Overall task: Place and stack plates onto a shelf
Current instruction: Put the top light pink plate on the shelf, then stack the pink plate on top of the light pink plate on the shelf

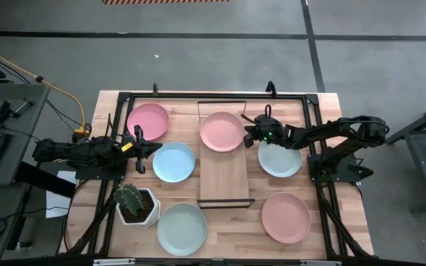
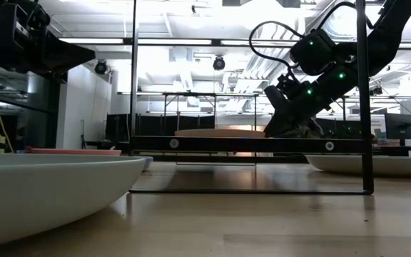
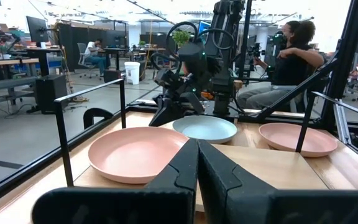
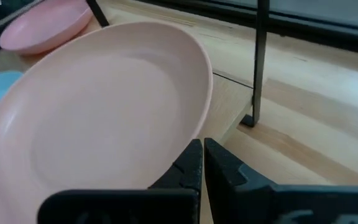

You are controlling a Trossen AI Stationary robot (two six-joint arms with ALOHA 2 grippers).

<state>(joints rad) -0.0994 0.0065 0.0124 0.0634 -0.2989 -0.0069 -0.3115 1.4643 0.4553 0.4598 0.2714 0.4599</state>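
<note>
One pink plate (image 1: 222, 131) sits on the far end of the shelf (image 1: 226, 181), which runs down the middle of the table (image 1: 235, 230). The right gripper (image 1: 248, 136) is right at that plate's rim, jaws pressed together and holding nothing. Around the shelf lie a second pink plate (image 1: 148, 120), a blue plate (image 1: 174, 162), two pale green plates (image 1: 279, 159) and a third pink plate (image 1: 285, 217). The left gripper (image 1: 140, 148), jaws closed and empty, waits just beside the blue plate, near a potted cactus (image 1: 135, 203).
</note>
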